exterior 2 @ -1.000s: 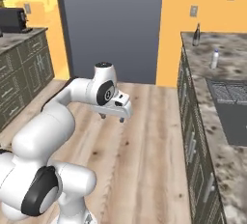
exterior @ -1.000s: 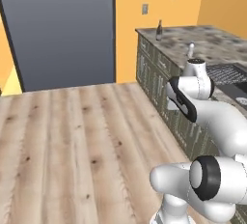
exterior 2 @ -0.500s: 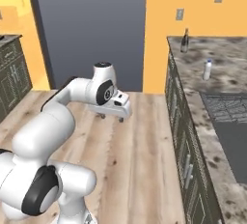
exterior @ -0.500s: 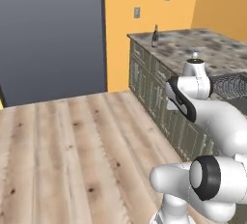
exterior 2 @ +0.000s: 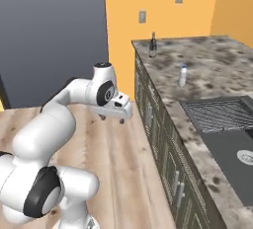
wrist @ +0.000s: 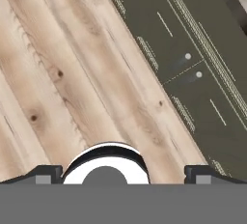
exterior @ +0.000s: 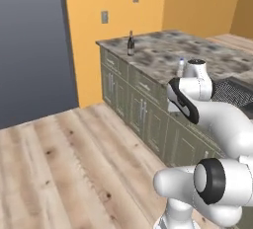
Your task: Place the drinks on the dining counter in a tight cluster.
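End effector (exterior 2: 117,118) hangs released, fingers spread wide and carrying nothing, out over the pale wooden plank floor (exterior: 64,173) at centre-left of the right base view, just in front of the dark olive cabinet fronts (exterior 2: 163,144). From the hand view we're looking down: two dark finger tips (wrist: 198,172) sit far apart at the bottom corners, planks run across the left, cabinet doors with small round knobs fill the upper right. Up on the grey-brown marbled stone surface (exterior 2: 217,70) stands a dark wine bottle with a pale label (exterior 2: 153,45), upright near the far corner by the orange wall (exterior 2: 163,6), upper middle of the frame. Well apart from it, nearer us, a small clear water bottle with a blue cap (exterior 2: 183,75) stands upright too. In the left base view the wine bottle (exterior: 131,44) sits upper centre, the water bottle (exterior: 181,67) peeks just beside the arm's white elbow. A dark ribbed drain rack (exterior 2: 220,114) lies at right
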Available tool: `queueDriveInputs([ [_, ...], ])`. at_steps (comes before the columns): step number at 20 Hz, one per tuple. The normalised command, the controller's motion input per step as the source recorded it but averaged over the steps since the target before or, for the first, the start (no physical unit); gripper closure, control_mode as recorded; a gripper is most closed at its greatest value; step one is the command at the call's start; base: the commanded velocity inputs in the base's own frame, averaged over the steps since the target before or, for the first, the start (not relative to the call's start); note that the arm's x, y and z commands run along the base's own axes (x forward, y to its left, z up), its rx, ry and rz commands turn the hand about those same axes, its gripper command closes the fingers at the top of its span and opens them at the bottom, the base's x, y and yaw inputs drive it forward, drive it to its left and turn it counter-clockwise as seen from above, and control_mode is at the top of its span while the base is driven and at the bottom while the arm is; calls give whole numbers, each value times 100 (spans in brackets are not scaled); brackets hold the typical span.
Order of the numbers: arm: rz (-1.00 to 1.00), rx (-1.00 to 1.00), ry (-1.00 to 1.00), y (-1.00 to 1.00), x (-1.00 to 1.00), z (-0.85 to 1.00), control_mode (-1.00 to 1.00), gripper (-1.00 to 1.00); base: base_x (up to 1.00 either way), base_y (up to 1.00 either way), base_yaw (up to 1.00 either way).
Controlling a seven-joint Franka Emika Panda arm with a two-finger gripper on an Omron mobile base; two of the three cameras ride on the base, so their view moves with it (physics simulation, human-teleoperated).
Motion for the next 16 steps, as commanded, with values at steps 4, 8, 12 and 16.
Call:
queueDriveInputs([
  [4, 0, 0, 0, 0, 0, 0, 100, -100, 67, 40, -42],
  [8, 0, 0, 0, 0, 0, 0, 100, -100, 66, 41, -41],
  [12, 0, 0, 0, 0, 0, 0, 100, -100, 59, 54, -26],
  [16, 0, 0, 0, 0, 0, 0, 100, -100, 60, 48, -35],
])
